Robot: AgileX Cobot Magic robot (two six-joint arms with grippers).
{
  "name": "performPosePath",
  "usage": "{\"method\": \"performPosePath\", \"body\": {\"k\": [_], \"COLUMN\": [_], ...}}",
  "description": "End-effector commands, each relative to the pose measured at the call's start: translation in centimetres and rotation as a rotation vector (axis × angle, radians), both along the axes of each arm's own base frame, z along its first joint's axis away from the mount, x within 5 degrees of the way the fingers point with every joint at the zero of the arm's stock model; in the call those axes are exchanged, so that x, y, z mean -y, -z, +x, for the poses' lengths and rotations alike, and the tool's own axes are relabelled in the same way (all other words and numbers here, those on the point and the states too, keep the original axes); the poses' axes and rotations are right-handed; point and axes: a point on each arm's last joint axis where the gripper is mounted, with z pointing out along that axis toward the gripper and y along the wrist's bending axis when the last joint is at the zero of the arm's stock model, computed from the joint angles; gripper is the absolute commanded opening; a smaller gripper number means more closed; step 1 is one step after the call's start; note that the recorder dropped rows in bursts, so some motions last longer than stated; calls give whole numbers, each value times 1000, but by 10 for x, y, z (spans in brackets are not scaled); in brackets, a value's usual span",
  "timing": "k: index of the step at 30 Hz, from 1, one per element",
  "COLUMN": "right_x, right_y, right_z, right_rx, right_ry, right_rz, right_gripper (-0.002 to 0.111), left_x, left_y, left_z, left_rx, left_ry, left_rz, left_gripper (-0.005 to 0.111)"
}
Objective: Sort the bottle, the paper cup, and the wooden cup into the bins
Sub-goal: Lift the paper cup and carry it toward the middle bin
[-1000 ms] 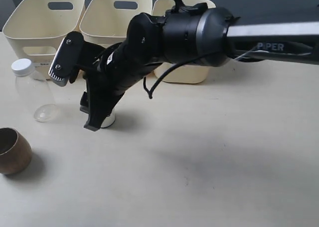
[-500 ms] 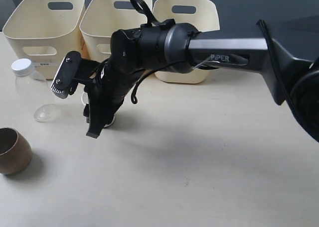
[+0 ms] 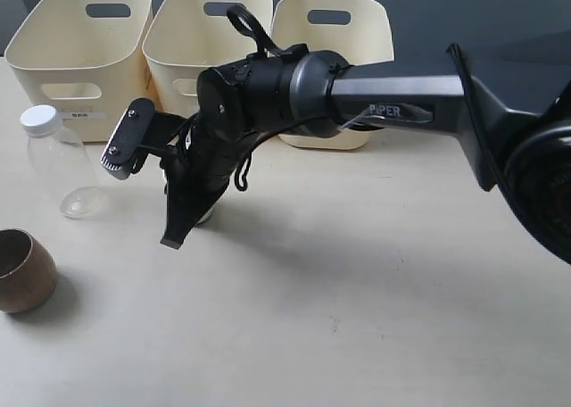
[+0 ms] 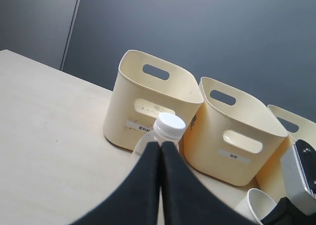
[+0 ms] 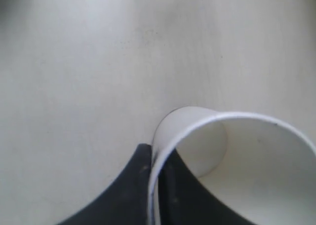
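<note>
My right gripper [image 5: 154,153] is shut on the white paper cup [image 5: 247,166], one finger outside its wall and one inside the rim. In the exterior view this gripper [image 3: 183,228] has reached across to the left, and the arm hides most of the paper cup [image 3: 205,215]. The clear bottle [image 3: 53,161] with its white cap stands to the left, before the left bin [image 3: 85,45]. The wooden cup [image 3: 22,269] sits near the front left edge. My left gripper [image 4: 160,145] is shut and empty, with the bottle cap [image 4: 169,126] just beyond its tips.
Three cream bins stand in a row at the back, the middle bin [image 3: 210,32] and right bin [image 3: 335,32] partly behind the right arm. The left wrist view shows the left bin [image 4: 153,101], the middle bin [image 4: 237,136] and the paper cup [image 4: 256,205].
My right gripper has closed on the paper cup's wall. The right arm has drawn back a little to the right, and more of the right bin shows.
</note>
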Motion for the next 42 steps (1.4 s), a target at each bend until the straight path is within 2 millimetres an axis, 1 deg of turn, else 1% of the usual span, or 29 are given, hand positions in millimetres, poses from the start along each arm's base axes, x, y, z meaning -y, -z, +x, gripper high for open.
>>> {"method": "performPosePath", "body": {"k": [1,6,9,13,22,27,30,32,35,38,42], "right_x": [0,0,1,2,3,-1,-2,-1,0,-2,-2], "right_y": [-1,-8,-21,-44,-105,-136,-150,-157,-160,-156,-144], "right_z": [2,2,2,2,1,6,11,16,25,38,62], "right_rx": [10,24,45,89,202,271,340,394,469,550,519], "right_ry": [6,5,21,27,36,49,59,78,118,144,242], "right_rz": [-2,7,37,87,217,294,327,322,302,257,247], "right_gripper": [-1,-1,-1,-1,-1,-1,-1,-1,-1,-1,-1], "left_x": [0,0,0,0,0,0,0,0,0,0,0], "left_y": [0,0,0,0,0,0,0,0,0,0,0], "left_z": [0,0,0,0,0,0,0,0,0,0,0], "left_rx": [3,3,3,2,2,2,2,2,1,1,1], "left_ry": [7,7,7,8,8,8,8,8,7,7,7], "left_rz": [10,10,10,10,10,10,10,10,18,20,20], "left_gripper": [0,0,0,0,0,0,0,0,0,0,0]}}
